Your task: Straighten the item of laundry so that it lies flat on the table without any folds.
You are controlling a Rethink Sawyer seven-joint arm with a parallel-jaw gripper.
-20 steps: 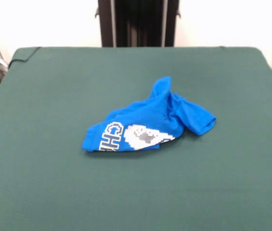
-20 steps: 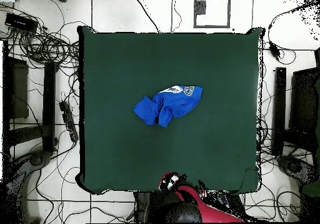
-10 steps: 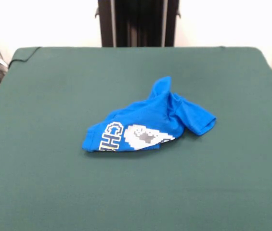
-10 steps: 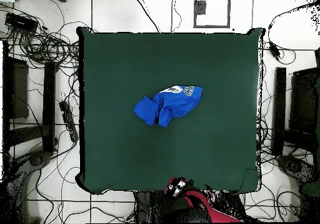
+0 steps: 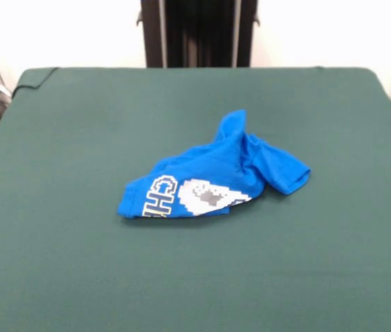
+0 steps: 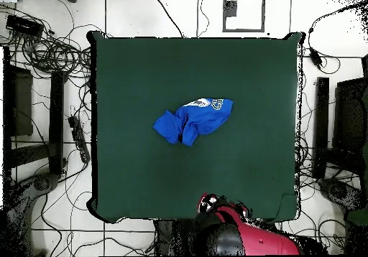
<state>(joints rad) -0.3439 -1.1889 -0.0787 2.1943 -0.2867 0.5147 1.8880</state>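
The item of laundry, a small bright blue T-shirt point(image 5: 212, 178), lies crumpled near the middle of the dark green table point(image 5: 77, 124). It is folded over itself, with one part sticking up at the back and a sleeve bunched at the right. White block letters and a pixelated graphic show on its front left part. In the overhead view the T-shirt point(image 6: 192, 120) lies just left of the table's point(image 6: 244, 75) centre. The red arm point(image 6: 241, 236) sits at the table's bottom edge, its end point(image 6: 208, 202) just over the edge and far from the shirt. The front view shows no gripper.
The black pedestal point(image 5: 198, 31) stands behind the table's far edge. Cables point(image 6: 50, 49) and dark stands point(image 6: 18, 103) lie on the floor around the table. The shirt has bare felt on all sides.
The arm's end has shifted a little to the right along the table's bottom edge in the overhead view. The T-shirt has not moved.
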